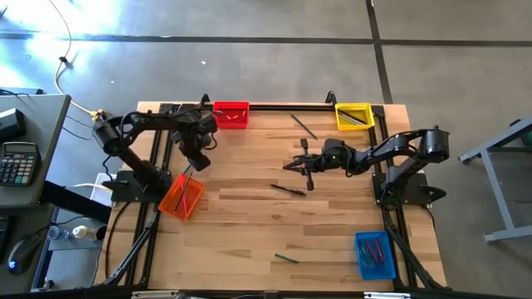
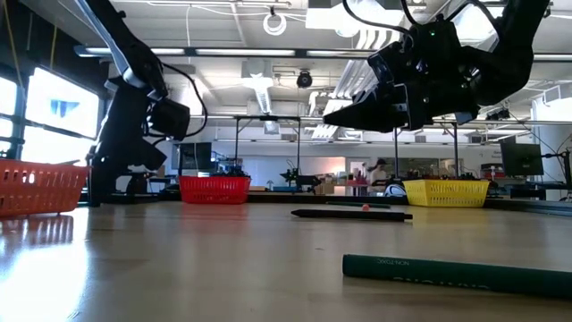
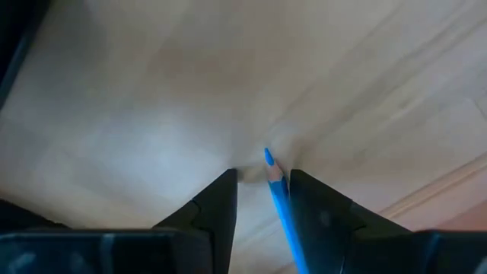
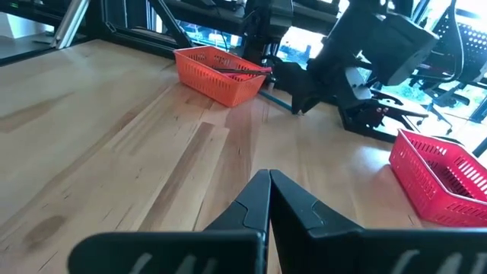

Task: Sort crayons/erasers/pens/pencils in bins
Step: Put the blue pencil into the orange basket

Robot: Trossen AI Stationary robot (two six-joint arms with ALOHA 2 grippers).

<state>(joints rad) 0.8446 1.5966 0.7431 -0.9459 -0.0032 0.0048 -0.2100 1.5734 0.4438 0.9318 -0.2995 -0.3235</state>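
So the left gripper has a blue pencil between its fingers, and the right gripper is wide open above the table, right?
Not quite. The right gripper is shut, its fingers pressed together, as the right wrist view shows. The left gripper does have the blue pencil between its fingers.

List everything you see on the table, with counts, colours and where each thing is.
Bins: four; red far edge, yellow far right, orange left edge, tilted, blue near right corner.
Dark sticks: three; one beside the yellow bin, one mid-table, green one near edge.
Blue pencil: one, between the left gripper's fingers.
Left gripper: just beyond the orange bin.
Right gripper: shut, empty, mid-table.
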